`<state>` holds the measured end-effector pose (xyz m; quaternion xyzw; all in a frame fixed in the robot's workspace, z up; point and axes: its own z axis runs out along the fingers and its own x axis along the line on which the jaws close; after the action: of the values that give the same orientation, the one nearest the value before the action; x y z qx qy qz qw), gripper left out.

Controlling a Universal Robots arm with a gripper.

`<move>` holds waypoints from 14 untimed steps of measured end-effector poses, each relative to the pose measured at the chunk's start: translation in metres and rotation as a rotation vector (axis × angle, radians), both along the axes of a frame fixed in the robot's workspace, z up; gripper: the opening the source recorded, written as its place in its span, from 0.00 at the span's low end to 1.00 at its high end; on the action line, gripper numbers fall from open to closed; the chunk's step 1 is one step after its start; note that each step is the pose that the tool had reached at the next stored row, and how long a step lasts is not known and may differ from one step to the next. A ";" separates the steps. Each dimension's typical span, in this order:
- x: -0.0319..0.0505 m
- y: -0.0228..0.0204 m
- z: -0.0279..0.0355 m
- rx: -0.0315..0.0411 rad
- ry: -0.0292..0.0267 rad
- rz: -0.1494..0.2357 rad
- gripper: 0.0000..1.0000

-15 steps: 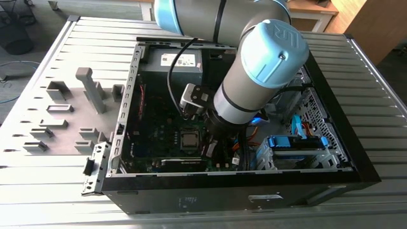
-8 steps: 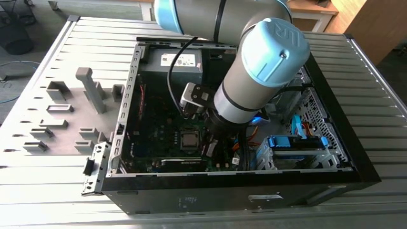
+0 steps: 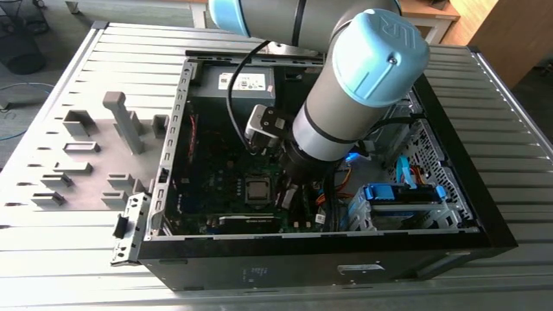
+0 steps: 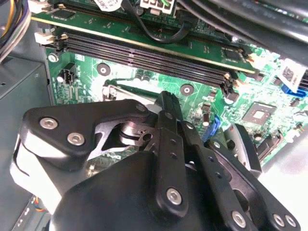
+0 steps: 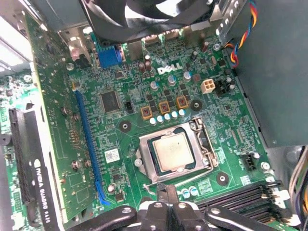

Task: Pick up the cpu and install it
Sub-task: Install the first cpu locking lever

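First wrist view: cpu beside graphics card.

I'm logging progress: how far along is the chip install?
The chip already sits in its socket frame on the green board, in the first wrist view. The gripper hangs just beside the socket, holding nothing visible. Whether the frame is latched, I can't tell.

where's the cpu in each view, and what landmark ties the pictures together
Exterior view: the cpu sits low in the open computer case, on the motherboard, at the exterior view's left of the arm's wrist.
First wrist view: the cpu lies seated in its socket frame, just beyond the gripper.
Second wrist view: I cannot pick it out.
Shared landmark: the black memory slots in both wrist views.
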<state>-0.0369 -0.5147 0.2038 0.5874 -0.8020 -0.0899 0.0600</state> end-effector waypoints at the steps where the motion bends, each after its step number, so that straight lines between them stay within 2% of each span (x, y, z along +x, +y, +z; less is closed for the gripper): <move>1: 0.0000 0.0000 0.0002 0.0001 0.0000 0.000 0.11; 4: 0.0001 0.0015 0.0004 -0.0005 0.0000 0.000 0.11; 10: 0.0000 0.0113 0.0002 -0.0033 0.0000 0.000 0.11; 14: -0.0011 0.0143 0.0002 -0.0042 0.0000 0.000 0.11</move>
<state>-0.0380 -0.5005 0.2040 0.5873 -0.8022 -0.0882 0.0612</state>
